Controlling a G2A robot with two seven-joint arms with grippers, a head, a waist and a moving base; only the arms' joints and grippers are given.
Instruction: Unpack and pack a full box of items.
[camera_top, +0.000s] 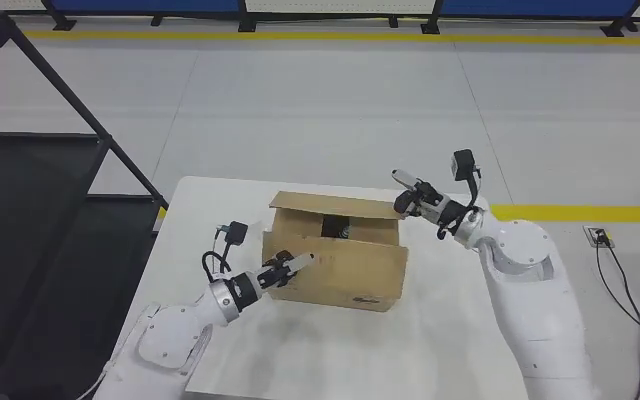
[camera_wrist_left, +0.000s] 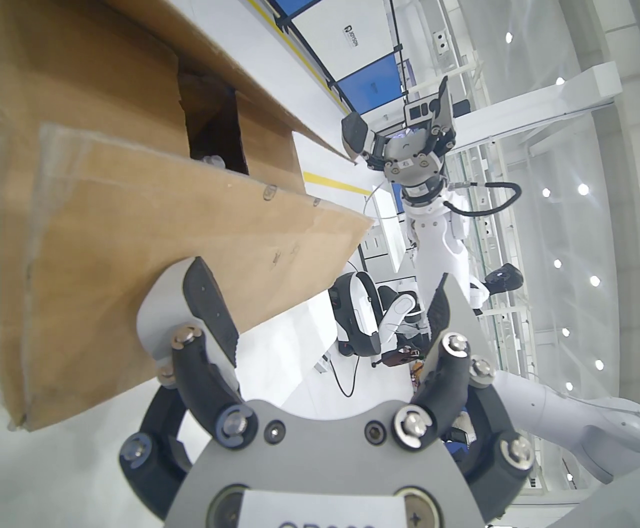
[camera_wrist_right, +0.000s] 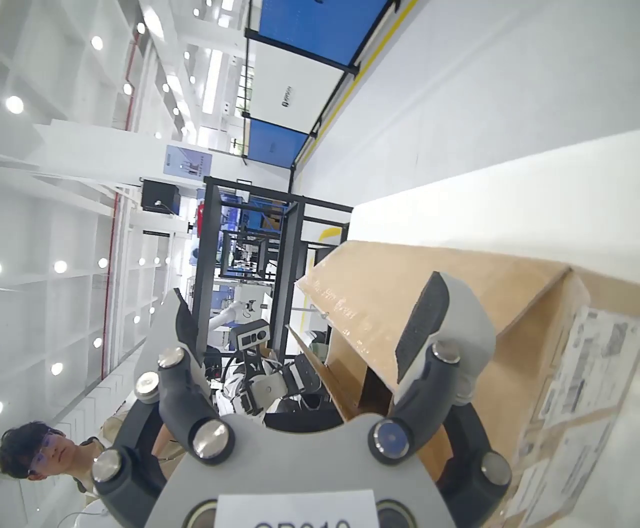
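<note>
Top view: the cardboard box sits in the middle of the table, long side across, flaps half up. The left arm is at its near left corner, the right arm by the far right flap. Left wrist: jaws spread, flap edge just beside one finger, probably the closer grab. Right wrist: jaws spread too, flap just ahead.

I can't read any print here. The white shipping labels on the brown cardboard box are too fine to make out; a small dark stamp marks its 6 o'clock face.
</note>
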